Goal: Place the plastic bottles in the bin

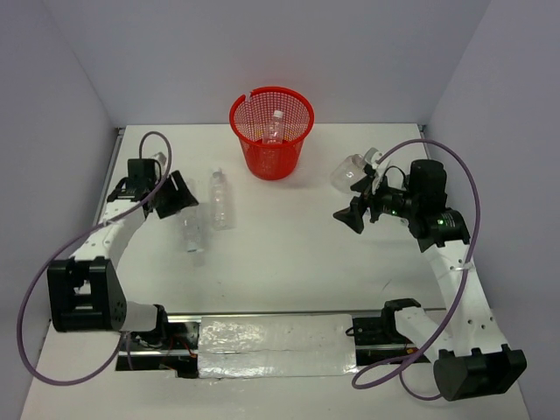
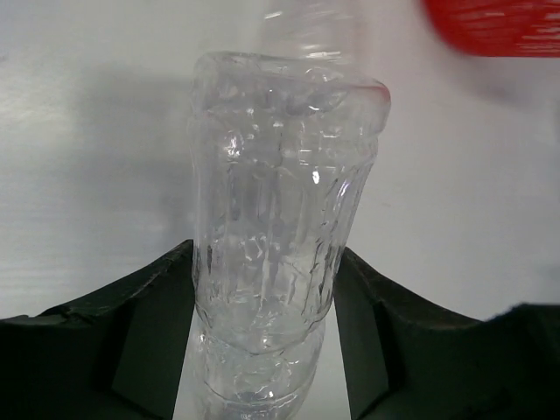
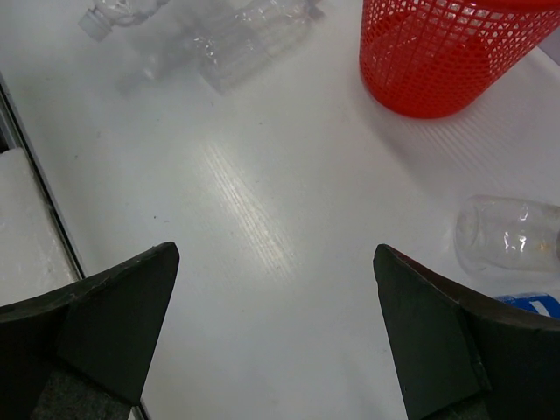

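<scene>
Over to the left of the bin [image 1: 273, 162], two are not in yet: a clear bottle [image 2: 271, 192] sitting in the left claw [image 2: 264, 262], and a second bottle [image 1: 221, 199] lying on the bench [image 1: 297, 254] a bit nearer the bin. Inside the bin there's one capped bottle [image 1: 274, 128] already, so I'd call that one done. Right of the bin a fourth bottle [image 1: 353, 171] lies on its side, with a blue-labelled one beside it, so four to go by my count.

Arms: the left one reaches out low, left of the bin, and its claw looks closed onto the clear bottle, both fingers against its sides. The right claw [image 3: 273, 254] hangs front-right of the bin, tilted down at the bench, spread wide, holding nothing.
</scene>
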{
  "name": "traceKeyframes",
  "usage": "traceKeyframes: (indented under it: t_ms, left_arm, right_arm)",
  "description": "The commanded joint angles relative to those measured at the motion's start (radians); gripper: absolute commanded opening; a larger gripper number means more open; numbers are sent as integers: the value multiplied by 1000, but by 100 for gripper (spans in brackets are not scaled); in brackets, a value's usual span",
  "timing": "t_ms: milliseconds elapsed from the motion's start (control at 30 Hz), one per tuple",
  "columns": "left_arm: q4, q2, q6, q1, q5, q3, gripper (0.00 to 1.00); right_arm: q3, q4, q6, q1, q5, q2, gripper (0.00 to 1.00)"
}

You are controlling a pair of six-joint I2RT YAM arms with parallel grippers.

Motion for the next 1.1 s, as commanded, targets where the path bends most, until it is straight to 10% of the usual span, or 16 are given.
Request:
traceKeyframes:
  t_ms: [0, 367, 667, 767, 1067]
  left_arm:
    - [132, -112, -104, -58, 224, 82, 8]
    - [608, 17, -309, -301, 270, 439, 8]
    - [595, 406, -201, -394, 54, 912, 11]
    - [621, 500, -164, -402, -58, 950, 21]
    - [611, 647, -41, -450, -225, 1073, 94]
  right_arm:
    - [-33, -10, -2, -12, 19, -37, 100]
    - [-76, 0, 9, -38, 12, -69, 100]
    - [-89, -18, -5, -76, 7, -91, 100]
    - [-97, -29, -10, -76, 13, -103, 100]
    - [-126, -1, 4, -76, 27, -105, 100]
